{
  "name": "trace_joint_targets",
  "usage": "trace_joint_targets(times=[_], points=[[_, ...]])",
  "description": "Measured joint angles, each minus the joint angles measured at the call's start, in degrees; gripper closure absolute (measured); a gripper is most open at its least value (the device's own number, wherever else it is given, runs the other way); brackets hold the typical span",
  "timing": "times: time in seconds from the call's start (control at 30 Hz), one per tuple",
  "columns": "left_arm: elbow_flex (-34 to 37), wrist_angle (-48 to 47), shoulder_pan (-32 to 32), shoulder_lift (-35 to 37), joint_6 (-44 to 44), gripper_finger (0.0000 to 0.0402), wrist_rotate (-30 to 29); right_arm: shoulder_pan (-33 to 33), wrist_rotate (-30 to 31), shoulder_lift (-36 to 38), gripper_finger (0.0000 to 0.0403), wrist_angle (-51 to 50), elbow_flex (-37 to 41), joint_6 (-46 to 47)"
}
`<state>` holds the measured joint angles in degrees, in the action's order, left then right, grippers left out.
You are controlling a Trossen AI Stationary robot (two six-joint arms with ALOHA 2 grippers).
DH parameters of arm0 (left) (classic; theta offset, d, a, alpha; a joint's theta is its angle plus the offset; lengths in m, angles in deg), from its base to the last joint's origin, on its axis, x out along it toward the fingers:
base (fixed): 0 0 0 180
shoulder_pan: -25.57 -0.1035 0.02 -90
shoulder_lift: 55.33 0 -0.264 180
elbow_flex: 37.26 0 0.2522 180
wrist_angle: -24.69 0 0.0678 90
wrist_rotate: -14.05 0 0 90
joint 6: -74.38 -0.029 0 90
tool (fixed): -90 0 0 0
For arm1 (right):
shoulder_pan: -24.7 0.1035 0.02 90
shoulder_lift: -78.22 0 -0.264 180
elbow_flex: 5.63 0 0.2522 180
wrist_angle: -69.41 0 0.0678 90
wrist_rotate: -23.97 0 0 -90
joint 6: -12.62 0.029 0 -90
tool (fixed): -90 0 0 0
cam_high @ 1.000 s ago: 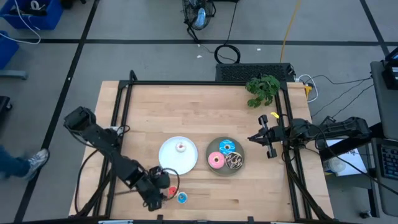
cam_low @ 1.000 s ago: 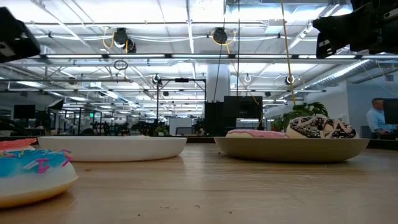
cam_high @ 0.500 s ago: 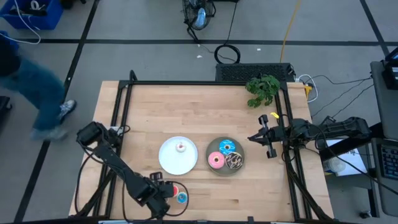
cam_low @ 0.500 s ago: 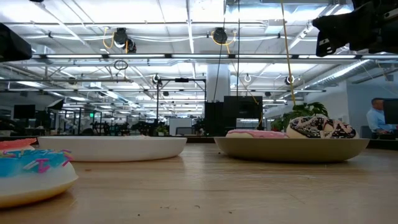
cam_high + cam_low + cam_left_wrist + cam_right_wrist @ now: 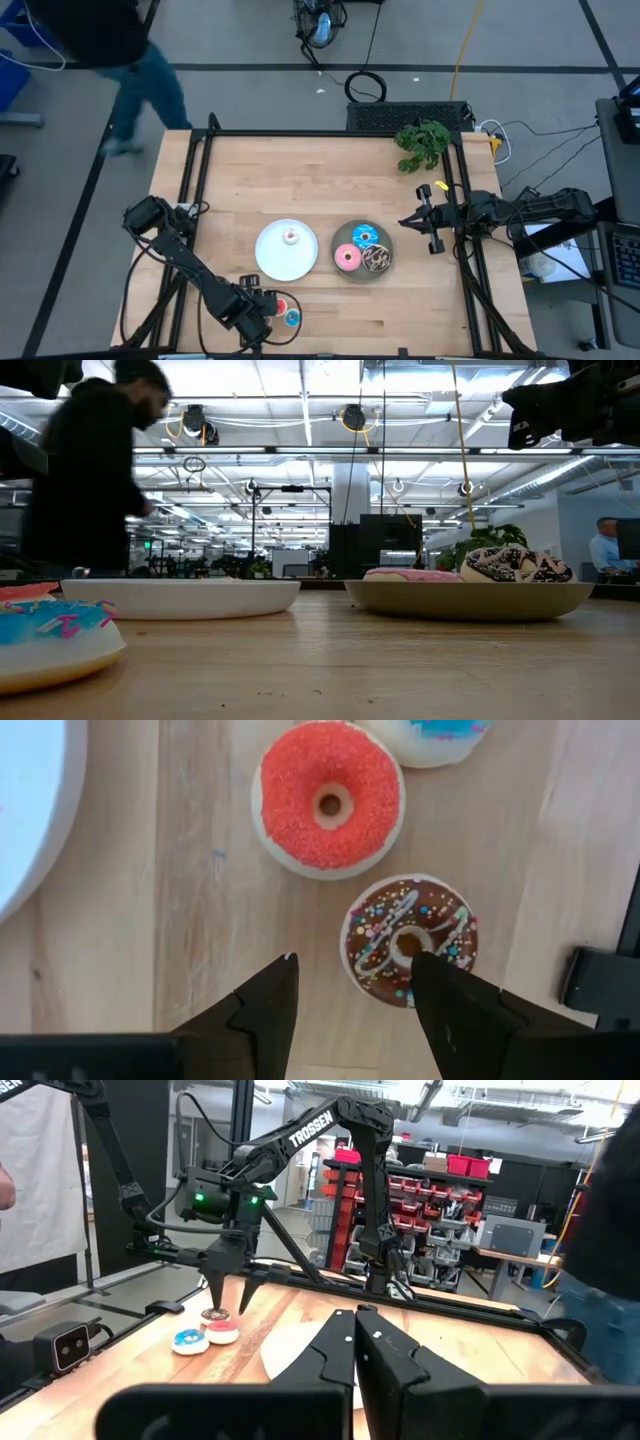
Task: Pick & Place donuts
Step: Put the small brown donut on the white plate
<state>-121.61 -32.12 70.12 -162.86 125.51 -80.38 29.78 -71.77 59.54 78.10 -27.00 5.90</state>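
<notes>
Three tiny donuts lie on the wood near the table's near edge: red (image 5: 328,802), brown-sprinkled (image 5: 410,938) and blue (image 5: 292,318). My left gripper (image 5: 355,965) points down just above them, open; one fingertip shows over the brown donut's edge. A white plate (image 5: 272,262) holds a tiny white-pink donut (image 5: 291,237). A grey plate (image 5: 362,277) holds a blue (image 5: 364,235), a pink (image 5: 347,258) and a brown-sprinkled donut (image 5: 378,258). My right gripper (image 5: 405,222) waits shut at the table's right side, well above the wood.
A green plant (image 5: 422,145) stands at the far right corner. Black frame rails (image 5: 190,190) run along the table's sides. A person (image 5: 110,40) walks past beyond the far left corner. Bare wood lies across the table's far half.
My left gripper has tipped to point more steeply down and has sunk toward the tiny donuts, shifting slightly toward the near edge; its fingers have stayed open. A person has walked along the table's left side toward the far end.
</notes>
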Motion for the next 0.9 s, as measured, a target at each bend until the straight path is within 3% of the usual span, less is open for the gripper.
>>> trace_joint_targets(times=[0.9], points=[[0.0, 3.5, -1.4, -3.7, -0.4, 0.0206, 3.0, 0.0, 0.0, 0.0, 0.0403, 0.0, 0.0, 0.0]])
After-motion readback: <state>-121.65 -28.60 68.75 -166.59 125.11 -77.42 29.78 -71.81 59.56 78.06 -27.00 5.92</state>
